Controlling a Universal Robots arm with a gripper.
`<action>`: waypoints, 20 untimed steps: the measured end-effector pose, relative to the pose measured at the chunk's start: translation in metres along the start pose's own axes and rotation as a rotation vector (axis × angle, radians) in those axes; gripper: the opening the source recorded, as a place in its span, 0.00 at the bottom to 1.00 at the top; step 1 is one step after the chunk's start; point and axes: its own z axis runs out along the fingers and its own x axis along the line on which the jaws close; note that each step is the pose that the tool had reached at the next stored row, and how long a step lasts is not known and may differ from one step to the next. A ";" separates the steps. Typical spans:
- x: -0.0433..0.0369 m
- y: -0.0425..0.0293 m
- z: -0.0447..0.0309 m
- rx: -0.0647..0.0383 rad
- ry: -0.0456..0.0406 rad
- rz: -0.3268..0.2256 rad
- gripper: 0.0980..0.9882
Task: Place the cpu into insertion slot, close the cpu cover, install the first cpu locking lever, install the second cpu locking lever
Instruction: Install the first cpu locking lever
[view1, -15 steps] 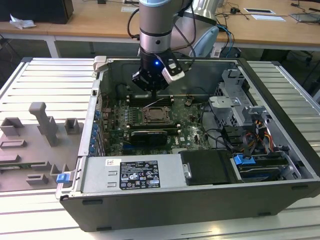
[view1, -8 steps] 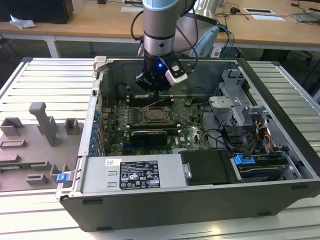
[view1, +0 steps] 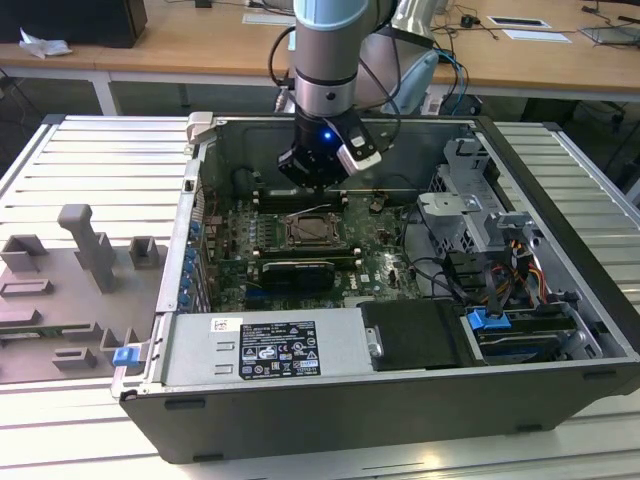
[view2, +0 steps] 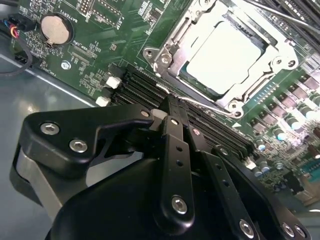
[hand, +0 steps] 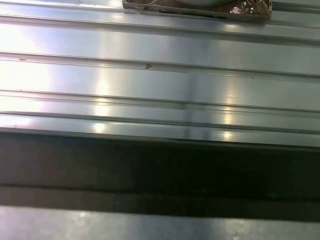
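The open grey metal computer case (view1: 400, 390) fills the exterior view's centre; the square silver-rimmed insertion slot (view1: 311, 230) lies mid-frame, the black two-finger gripper (view1: 318, 170) just above it, grey plastic fixtures (view1: 90, 250) left.

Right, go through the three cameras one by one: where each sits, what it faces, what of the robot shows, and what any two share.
Exterior view: off the arm, above the open grey computer case, looking down at the green circuit board; the arm and its black gripper show.
Second wrist view: on the arm, facing the square silver-rimmed insertion slot with the flat silver-beige cpu in it; gripper fingers together.
First wrist view: on the arm, facing ribbed silvery metal.
Exterior and second wrist views share the slot.
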 end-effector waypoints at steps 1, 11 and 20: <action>-0.0007 -0.0002 0.0018 0.000 0.0001 0.000 0.01; -0.0022 -0.0008 0.0086 0.002 0.0002 0.000 0.01; -0.0034 -0.0012 0.0126 0.002 0.0002 0.000 0.01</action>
